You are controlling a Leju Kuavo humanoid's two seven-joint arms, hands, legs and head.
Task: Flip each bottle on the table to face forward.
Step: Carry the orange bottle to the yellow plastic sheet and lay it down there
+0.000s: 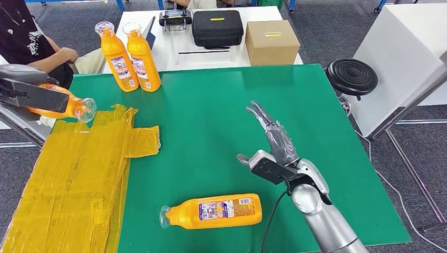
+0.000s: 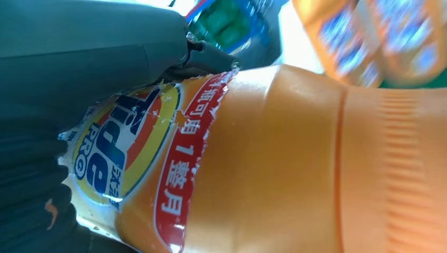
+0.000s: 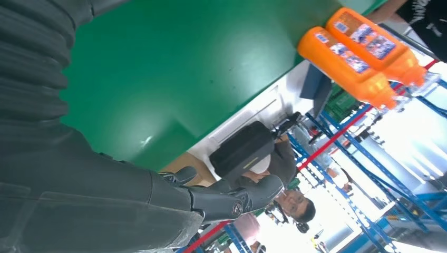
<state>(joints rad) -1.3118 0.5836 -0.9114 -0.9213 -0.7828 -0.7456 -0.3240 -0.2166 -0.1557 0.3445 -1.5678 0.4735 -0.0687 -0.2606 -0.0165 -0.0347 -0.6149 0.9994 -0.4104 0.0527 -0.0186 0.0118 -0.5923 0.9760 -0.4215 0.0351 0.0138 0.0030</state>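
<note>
Nearest my camera, one orange bottle (image 1: 213,211) lies on its side on the green table (image 1: 211,116), close to the front edge, its clear cap pointing to the left and its label facing up. My right hand (image 1: 274,145) hangs just beyond and to the right of that bottle, near it but apart, with nothing in it; its fingers are stretched out and spread, pointing toward the far side of the table. From the right wrist I see the dark fingers (image 3: 232,200) held out over the green surface.

To the left, a crumpled spread of yellow plastic sheeting (image 1: 74,174) covers the near-left part of the table, hanging over the left edge.

Above the sheeting's far end, my left hand (image 1: 29,92) grasps a second orange bottle, the held bottle (image 1: 55,105), lifted off the table and lying roughly level, its clear cap pointing right. Through the left wrist camera the held bottle's torn label fills part of the picture's left half, with my hand's grey cover pressed against it.

Farther back, two upright bottles (image 1: 132,60) stand side by side, touching, at the far-left corner of the green table. A person's arm (image 1: 52,55) rests just left of them.

Beyond the green edge, a white table (image 1: 174,42) carries a black case (image 1: 217,26) and a cardboard box (image 1: 272,42).
</note>
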